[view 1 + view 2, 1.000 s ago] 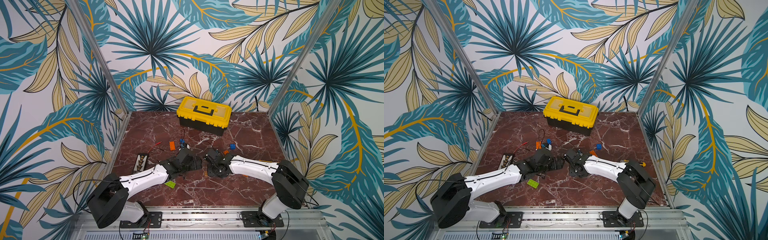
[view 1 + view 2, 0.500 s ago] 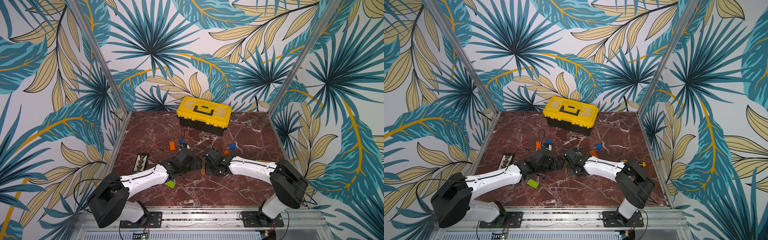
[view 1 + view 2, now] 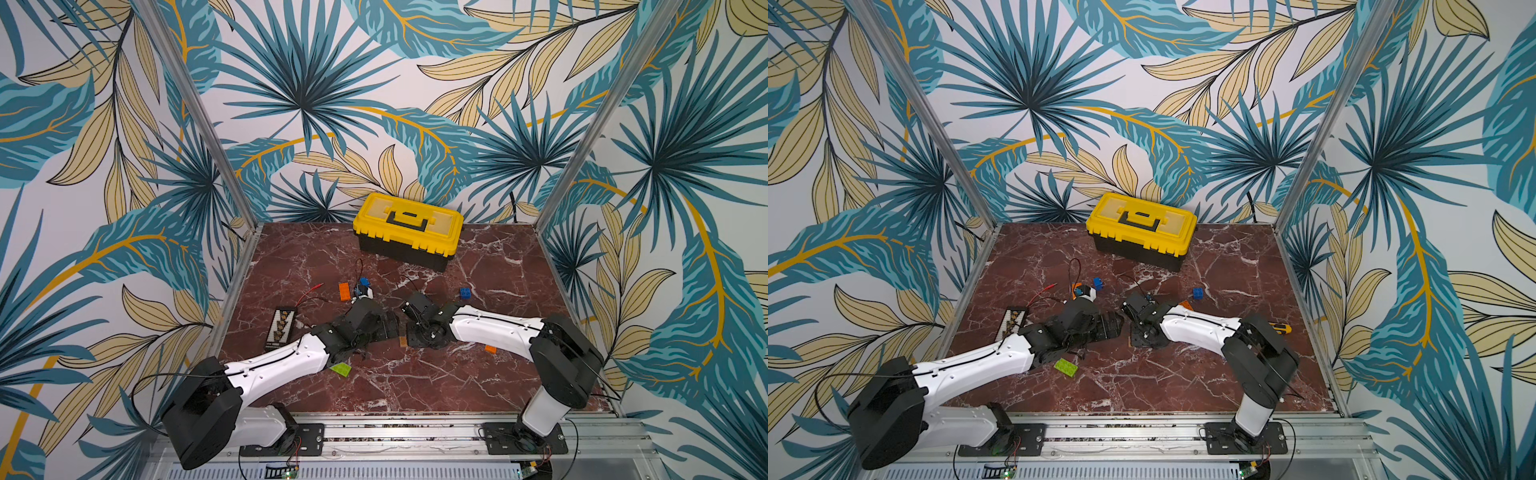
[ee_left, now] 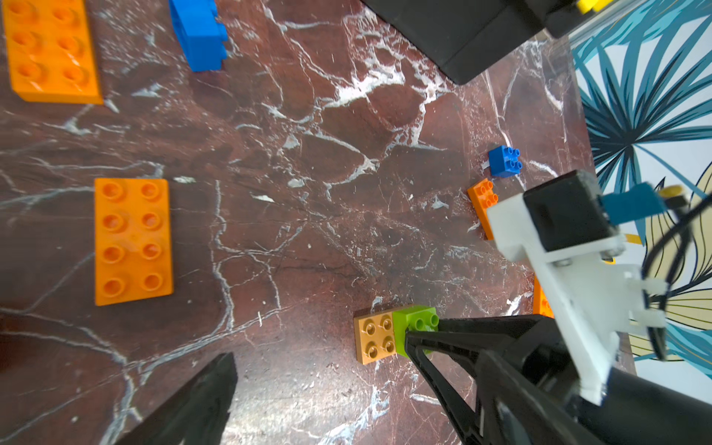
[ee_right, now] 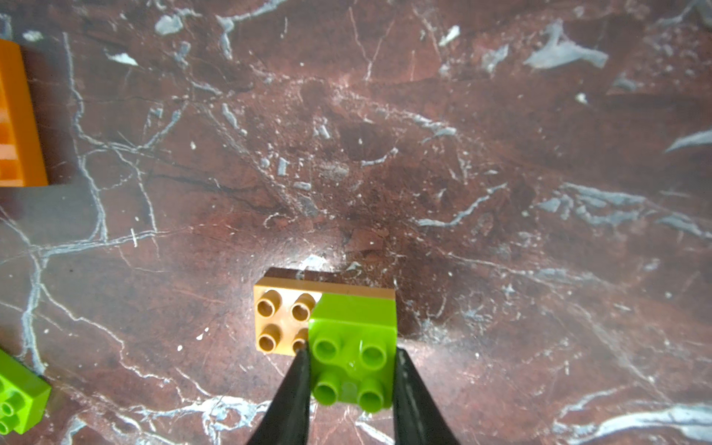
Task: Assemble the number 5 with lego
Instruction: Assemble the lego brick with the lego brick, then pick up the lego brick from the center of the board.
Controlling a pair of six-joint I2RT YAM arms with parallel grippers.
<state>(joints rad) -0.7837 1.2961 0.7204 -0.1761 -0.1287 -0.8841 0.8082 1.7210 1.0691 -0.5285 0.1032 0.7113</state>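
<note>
right fingers (image 5: 296, 385) clamped on green brick (image 5: 352, 327), seating it over half of tan brick (image 5: 283, 319) | middle of the worktop (image 3: 415, 386) | left fingers (image 4: 204, 400) spread wide, empty, close by, likely ready to steady the base | orange bricks (image 4: 133, 240) lie loose nearby

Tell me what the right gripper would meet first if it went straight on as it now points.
Likely the tan brick: the right gripper, shut on the green brick, points down at it, one fingertip almost on its studs. Depth is unclear.
</note>
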